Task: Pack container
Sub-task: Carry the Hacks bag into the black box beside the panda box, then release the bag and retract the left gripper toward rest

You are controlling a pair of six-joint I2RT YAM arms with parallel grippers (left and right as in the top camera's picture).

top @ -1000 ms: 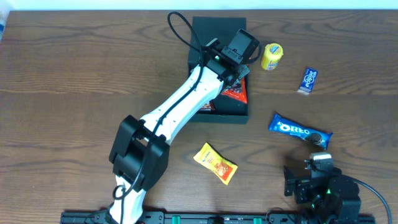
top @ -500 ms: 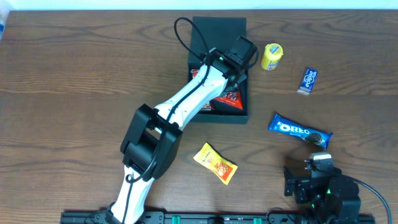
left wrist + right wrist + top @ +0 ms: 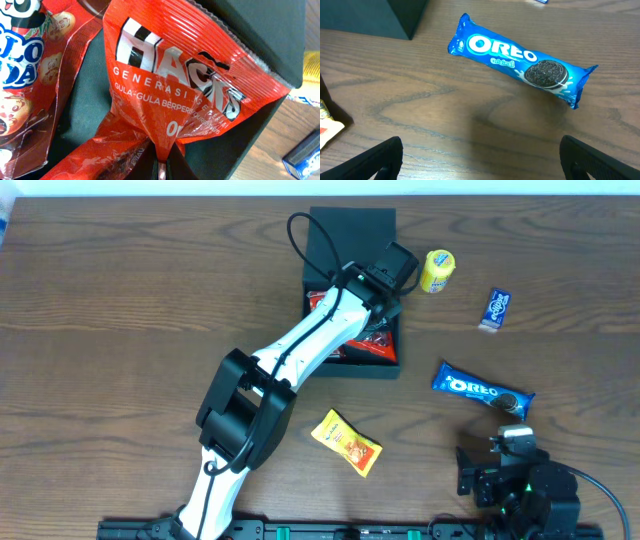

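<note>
The dark teal-black container (image 3: 350,225) stands open at the back middle of the table, its flap lid laid back. My left gripper (image 3: 385,308) is over its right side, shut on the corner of a red Hacks candy packet (image 3: 170,95) that hangs inside the box. A red cookie packet (image 3: 30,75) lies in the container (image 3: 90,85) to the left. My right gripper (image 3: 480,160) is open and empty near the front right edge, over bare wood. A blue Oreo pack (image 3: 520,60) lies just beyond it, and shows overhead (image 3: 482,389).
A yellow snack packet (image 3: 346,442) lies in front of the container. A yellow cup-shaped snack (image 3: 437,270) stands right of the box. A small blue packet (image 3: 495,308) lies at the far right. The left arm stretches diagonally across the table's middle.
My left gripper has shifted slightly down and right over the container with the red Hacks packet, and the arm's elbow swung right. The right arm has not moved.
</note>
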